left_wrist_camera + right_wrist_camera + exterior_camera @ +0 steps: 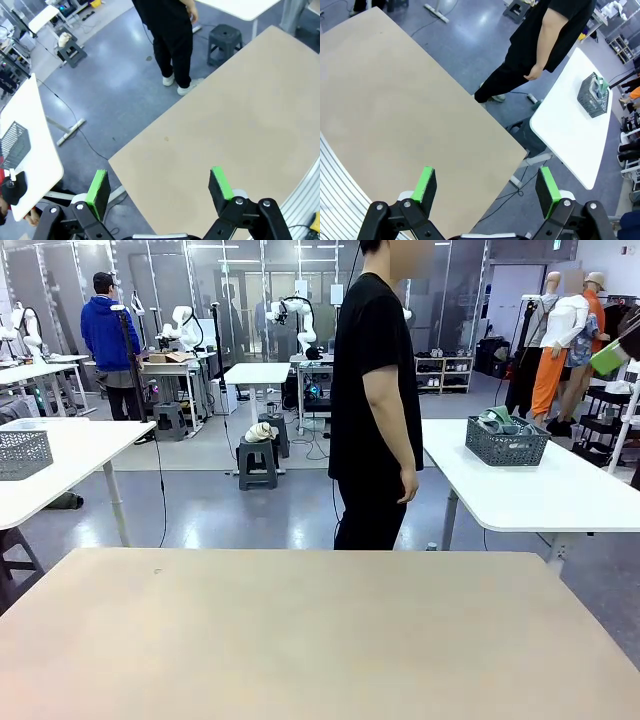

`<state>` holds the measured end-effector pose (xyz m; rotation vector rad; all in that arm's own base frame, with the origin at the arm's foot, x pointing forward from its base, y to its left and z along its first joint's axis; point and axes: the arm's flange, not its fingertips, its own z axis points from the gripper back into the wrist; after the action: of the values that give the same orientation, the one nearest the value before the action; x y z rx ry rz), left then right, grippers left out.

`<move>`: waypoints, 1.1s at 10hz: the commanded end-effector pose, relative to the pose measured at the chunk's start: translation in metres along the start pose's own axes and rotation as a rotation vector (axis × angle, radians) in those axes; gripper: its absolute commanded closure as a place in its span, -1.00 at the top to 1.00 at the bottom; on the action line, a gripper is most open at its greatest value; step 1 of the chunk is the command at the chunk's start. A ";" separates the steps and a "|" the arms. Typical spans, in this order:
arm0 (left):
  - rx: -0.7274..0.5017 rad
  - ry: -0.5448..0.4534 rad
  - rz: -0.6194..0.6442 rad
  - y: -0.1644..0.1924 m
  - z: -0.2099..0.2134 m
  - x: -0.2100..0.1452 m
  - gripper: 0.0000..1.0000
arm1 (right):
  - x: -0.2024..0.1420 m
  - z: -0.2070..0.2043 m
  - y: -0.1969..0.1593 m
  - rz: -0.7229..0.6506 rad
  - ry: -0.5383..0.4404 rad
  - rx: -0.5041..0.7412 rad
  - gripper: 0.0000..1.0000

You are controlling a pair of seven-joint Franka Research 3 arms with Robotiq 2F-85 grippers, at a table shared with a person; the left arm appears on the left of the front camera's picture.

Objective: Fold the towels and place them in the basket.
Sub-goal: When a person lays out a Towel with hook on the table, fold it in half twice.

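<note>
A dark grey mesh basket [507, 443] stands on a white side table [560, 495] beyond the far right corner of my table, and crumpled mint green and grey towels [497, 420] lie inside it. The right wrist view has this basket [594, 95] far off, at the upper right. My left gripper [159, 175] hangs open above the beige table [225, 130] with nothing between its green pads. High over the table's right edge, my right gripper [486, 172] is open too and holds nothing.
A person in black [375, 400] stands at the far edge of the beige table [300, 630], side-on, arms down. A second, lighter grey basket [22, 453] sits on another white table [70, 455] at the left. A dark stool [225, 42] stands near the table's corner.
</note>
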<state>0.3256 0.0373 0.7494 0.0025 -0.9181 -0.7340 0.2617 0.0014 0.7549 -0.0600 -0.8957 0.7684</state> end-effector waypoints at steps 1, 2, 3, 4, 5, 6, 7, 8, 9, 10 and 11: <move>0.046 0.021 -0.052 -0.004 0.014 0.004 1.00 | -0.002 0.015 0.000 0.052 0.012 0.025 1.00; 0.066 0.024 -0.064 -0.003 0.022 0.006 1.00 | -0.002 0.022 0.000 0.063 0.016 0.030 1.00; 0.063 0.015 -0.079 0.001 0.031 0.006 1.00 | -0.003 0.028 -0.001 0.073 0.010 0.043 1.00; 0.039 -0.004 -0.100 0.002 0.036 0.005 1.00 | -0.007 0.032 -0.003 0.080 -0.004 0.056 1.00; 0.011 -0.022 -0.123 0.006 0.042 -0.001 1.00 | -0.012 0.035 -0.006 0.092 -0.016 0.070 1.00; -0.042 -0.037 -0.124 0.009 0.051 -0.006 1.00 | -0.017 0.037 -0.010 0.107 -0.025 0.090 1.00; -0.081 -0.040 -0.123 0.015 0.060 -0.010 1.00 | -0.021 0.038 -0.013 0.124 -0.025 0.093 1.00; -0.109 -0.046 -0.115 0.021 0.068 -0.012 1.00 | -0.024 0.039 -0.015 0.137 -0.028 0.094 1.00; -0.143 -0.058 -0.110 0.023 0.076 -0.012 1.00 | -0.027 0.041 -0.016 0.150 -0.034 0.097 1.00; -0.169 -0.080 -0.099 0.020 0.079 -0.002 1.00 | -0.029 0.044 -0.016 0.156 -0.043 0.095 1.00; -0.183 -0.085 -0.096 0.018 0.080 0.009 1.00 | -0.030 0.046 -0.016 0.163 -0.049 0.093 1.00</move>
<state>0.2745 0.0769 0.7980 -0.1154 -0.9497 -0.8869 0.2295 -0.0369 0.7693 -0.0436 -0.9027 0.9287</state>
